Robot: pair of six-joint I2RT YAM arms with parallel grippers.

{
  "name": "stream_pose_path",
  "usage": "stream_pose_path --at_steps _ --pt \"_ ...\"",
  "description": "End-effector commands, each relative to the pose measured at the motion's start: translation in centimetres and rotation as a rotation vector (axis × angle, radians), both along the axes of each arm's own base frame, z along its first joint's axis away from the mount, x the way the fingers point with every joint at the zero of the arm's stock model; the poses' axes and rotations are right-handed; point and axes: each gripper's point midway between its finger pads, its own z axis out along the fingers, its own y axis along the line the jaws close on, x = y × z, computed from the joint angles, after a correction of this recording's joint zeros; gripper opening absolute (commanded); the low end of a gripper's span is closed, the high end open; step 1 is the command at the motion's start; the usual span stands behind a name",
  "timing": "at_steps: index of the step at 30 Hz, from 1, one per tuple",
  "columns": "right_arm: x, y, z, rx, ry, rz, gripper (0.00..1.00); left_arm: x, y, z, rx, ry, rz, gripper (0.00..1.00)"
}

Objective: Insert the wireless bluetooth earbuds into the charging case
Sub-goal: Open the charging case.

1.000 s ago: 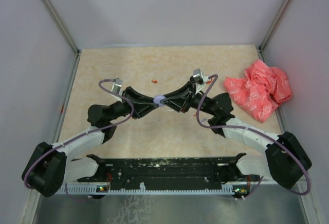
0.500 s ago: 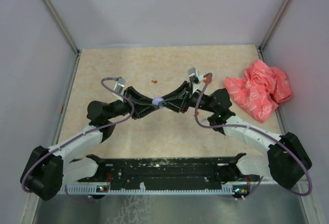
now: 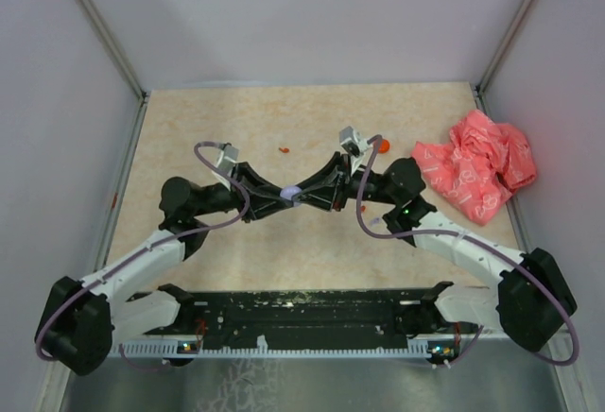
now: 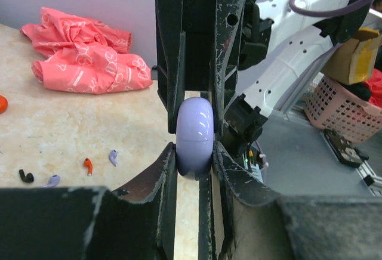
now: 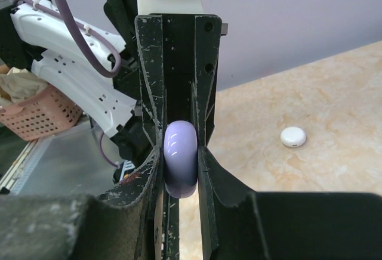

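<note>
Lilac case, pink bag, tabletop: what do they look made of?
Lilac case: probably hard moulded plastic with a glossy finish, going by the sharp light streaks on its rounded shell.
Pink bag: thin plastic film or light fabric, cannot tell which. It is crumpled into soft folds and carries a white print.
Tabletop: beige marbled pattern with low sheen. It looks like laminate or a stone-look sheet, but that is uncertain.

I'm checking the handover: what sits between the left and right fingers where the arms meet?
A lilac case, pinched by the left fingers and the right fingers alike; both wrist views show it.
</note>
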Motion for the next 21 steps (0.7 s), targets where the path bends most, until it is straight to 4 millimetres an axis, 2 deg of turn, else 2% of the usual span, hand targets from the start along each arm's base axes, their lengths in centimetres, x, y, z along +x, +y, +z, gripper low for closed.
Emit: stream_pose_path --at_steps 1,5,9,21 --pt "-0.1 0.1 1.9 0.002 -0.072 -0.011 0.05 -2.3 0.1 1.9 0.029 -0.152 -0.095 0.00" --pt "-0.1 0.0 2.1 -0.007 -0.086 -0.023 0.19 -2.4 0.3 1.3 0.084 -0.182 -0.076 0.00" --pt "-0.1 -0.1 2.1 -0.010 -0.091 -0.030 0.24 -2.7 0.8 1.4 0.105 -0.217 -0.053 0.00" --pt "0.3 -0.3 2.6 -0.002 -0.098 -0.062 0.25 -3.6 1.1 1.3 0.135 -0.262 -0.084 0.00"
